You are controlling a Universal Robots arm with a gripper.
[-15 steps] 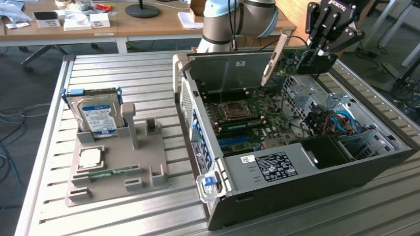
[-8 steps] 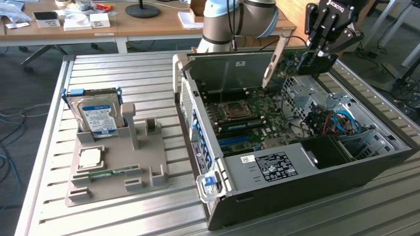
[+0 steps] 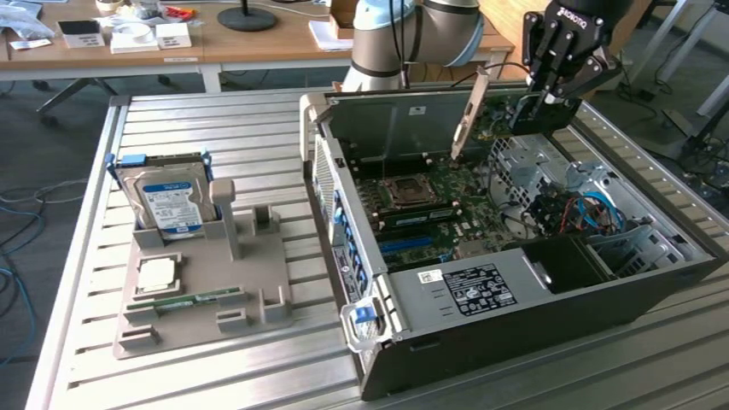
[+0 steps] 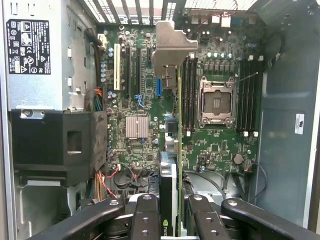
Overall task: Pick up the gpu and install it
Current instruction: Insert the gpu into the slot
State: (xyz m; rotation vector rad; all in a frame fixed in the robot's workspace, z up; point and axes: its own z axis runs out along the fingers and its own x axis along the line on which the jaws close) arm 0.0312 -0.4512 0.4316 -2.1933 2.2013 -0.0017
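Observation:
My gripper (image 3: 545, 101) hangs over the open computer case (image 3: 376, 256), shut on the gpu (image 3: 497, 113). The card is held on edge, its silver end bracket (image 3: 469, 115) pointing toward the case's back wall, above the motherboard (image 3: 433, 205). In the wrist view the gpu (image 4: 178, 125) is seen edge-on between my fingers (image 4: 145, 215), with its black fan housing (image 4: 167, 185) on one side and its bracket (image 4: 172, 47) at the far end. Below it lie the expansion slots (image 4: 132, 65). The card is clear of the board.
On the exterior view's left a grey holder (image 3: 205, 290) carries a blue-labelled hard drive (image 3: 171, 201), a processor chip (image 3: 157, 273) and a memory stick (image 3: 188, 301). Inside the case are the CPU socket (image 4: 217, 102), a silver-grey power supply (image 4: 60, 145) and loose cables (image 3: 581, 213).

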